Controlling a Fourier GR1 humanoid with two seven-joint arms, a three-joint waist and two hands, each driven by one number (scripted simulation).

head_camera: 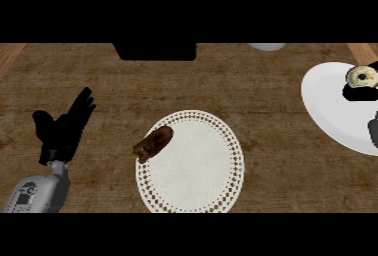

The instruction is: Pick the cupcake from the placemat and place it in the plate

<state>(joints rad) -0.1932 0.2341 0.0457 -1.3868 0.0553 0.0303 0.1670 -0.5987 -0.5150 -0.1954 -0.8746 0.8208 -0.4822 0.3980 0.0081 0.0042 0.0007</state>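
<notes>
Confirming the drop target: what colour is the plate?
Plain white plate, seen at the head view's right edge.

At the lower left of the frame is a grey forearm (38,192), smooth and rounded like a tube, with a small dark marking on its side (too small to read). It gets thin at the wrist and joins a black left hand (60,131). At the right edge, black bits of the right hand (360,93) show.

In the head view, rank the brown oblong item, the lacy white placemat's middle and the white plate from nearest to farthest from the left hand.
From the left hand:
1. Brown oblong item, on the placemat's left edge.
2. Lacy white oval placemat, its middle at centre.
3. White round plate, far right.
</notes>
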